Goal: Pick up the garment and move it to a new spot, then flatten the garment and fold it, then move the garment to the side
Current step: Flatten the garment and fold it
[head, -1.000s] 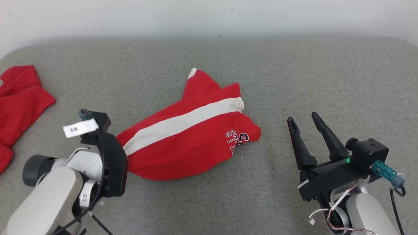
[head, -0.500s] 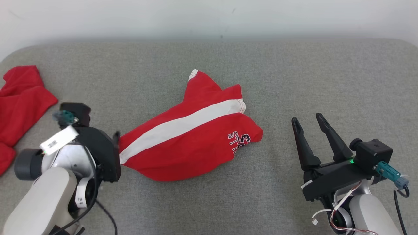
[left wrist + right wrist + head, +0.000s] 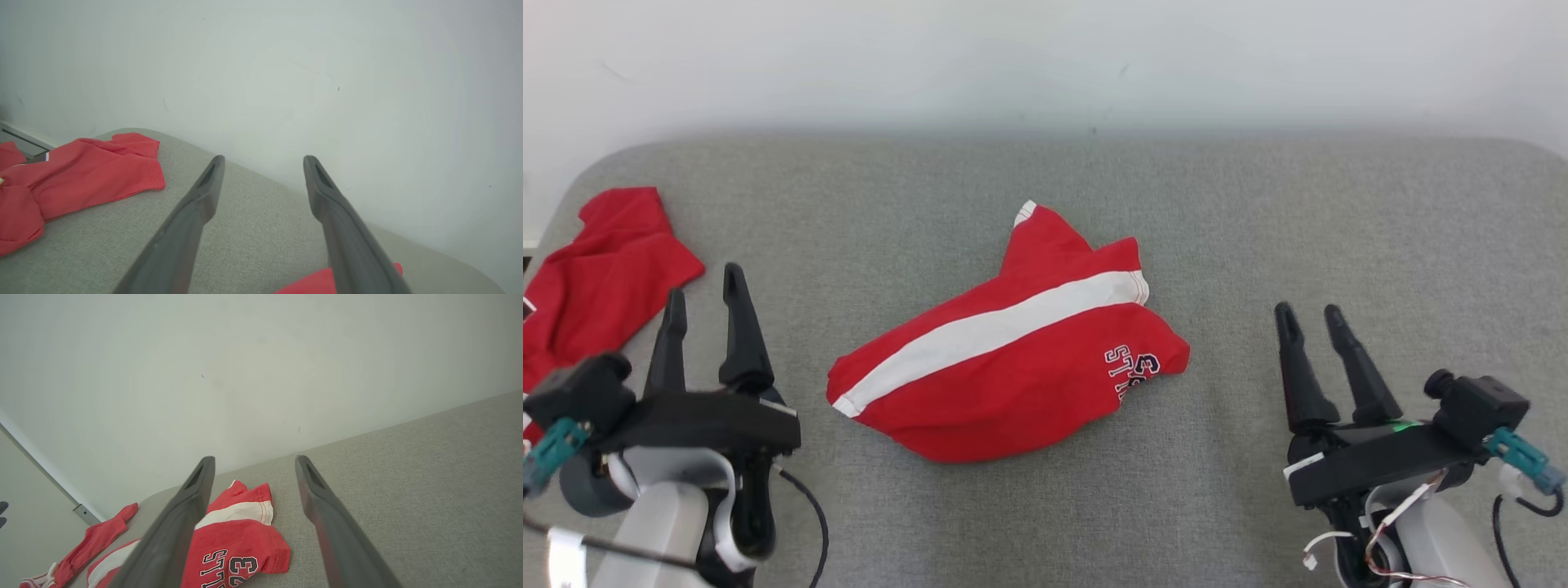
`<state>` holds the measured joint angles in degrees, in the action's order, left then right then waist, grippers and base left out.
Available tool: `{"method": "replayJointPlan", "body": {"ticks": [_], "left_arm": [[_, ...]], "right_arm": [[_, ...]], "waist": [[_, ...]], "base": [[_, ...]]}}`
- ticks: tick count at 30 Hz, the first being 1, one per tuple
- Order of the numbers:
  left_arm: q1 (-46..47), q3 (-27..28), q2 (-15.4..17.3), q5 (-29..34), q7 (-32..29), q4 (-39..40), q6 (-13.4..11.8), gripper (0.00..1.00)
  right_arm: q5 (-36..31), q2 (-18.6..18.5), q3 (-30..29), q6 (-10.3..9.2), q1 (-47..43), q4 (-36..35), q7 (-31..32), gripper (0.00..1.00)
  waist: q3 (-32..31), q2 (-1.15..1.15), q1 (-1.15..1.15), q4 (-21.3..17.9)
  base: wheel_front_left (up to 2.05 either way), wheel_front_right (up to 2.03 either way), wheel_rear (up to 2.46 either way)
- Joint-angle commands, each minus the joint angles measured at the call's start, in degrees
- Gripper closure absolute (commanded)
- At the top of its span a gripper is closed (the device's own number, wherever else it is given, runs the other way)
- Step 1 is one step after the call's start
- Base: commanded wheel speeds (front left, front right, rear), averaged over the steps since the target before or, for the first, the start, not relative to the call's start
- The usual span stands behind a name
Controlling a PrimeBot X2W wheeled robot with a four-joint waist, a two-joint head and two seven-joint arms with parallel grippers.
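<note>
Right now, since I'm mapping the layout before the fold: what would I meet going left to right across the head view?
plain red garment → left gripper → striped red garment → right gripper

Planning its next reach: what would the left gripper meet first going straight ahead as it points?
Likely the wall; the left gripper aims between red cloth and striped shirt. Depth is unclear.

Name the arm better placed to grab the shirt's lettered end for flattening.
Right, probably. The right gripper stands open beside the lettered end of the red shirt, and that lettering lies ahead of it in its wrist view. The left gripper, also open, sits by the opposite corner.
</note>
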<state>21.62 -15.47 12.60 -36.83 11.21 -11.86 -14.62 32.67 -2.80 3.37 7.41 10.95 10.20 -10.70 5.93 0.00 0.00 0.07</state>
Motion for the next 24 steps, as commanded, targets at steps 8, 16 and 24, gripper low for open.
{"method": "replayJointPlan", "body": {"ticks": [8,16,24], "left_arm": [[-6.3,3.0,-0.9,4.5,4.1,0.6,6.6,0.0],[-13.3,3.5,-1.8,11.5,4.1,2.5,9.8,0.0],[-17.7,3.5,-1.3,12.9,4.1,-0.2,11.6,0.0]], "right_arm": [[1.1,-0.2,2.6,0.15,1.4,4.3,-2.8,0.0],[0.2,-0.2,3.9,0.15,1.1,6.2,-4.1,0.0],[-3.6,-0.2,2.9,0.15,0.2,8.2,-4.5,0.0]], "waist": [[-2.8,0.0,0.0,0.9],[-4.6,0.0,0.0,1.1],[-5.8,0.0,0.0,1.3]], "base": [[0.0,0.0,0.0],[0.0,0.0,0.0],[0.0,0.0,0.0]]}}
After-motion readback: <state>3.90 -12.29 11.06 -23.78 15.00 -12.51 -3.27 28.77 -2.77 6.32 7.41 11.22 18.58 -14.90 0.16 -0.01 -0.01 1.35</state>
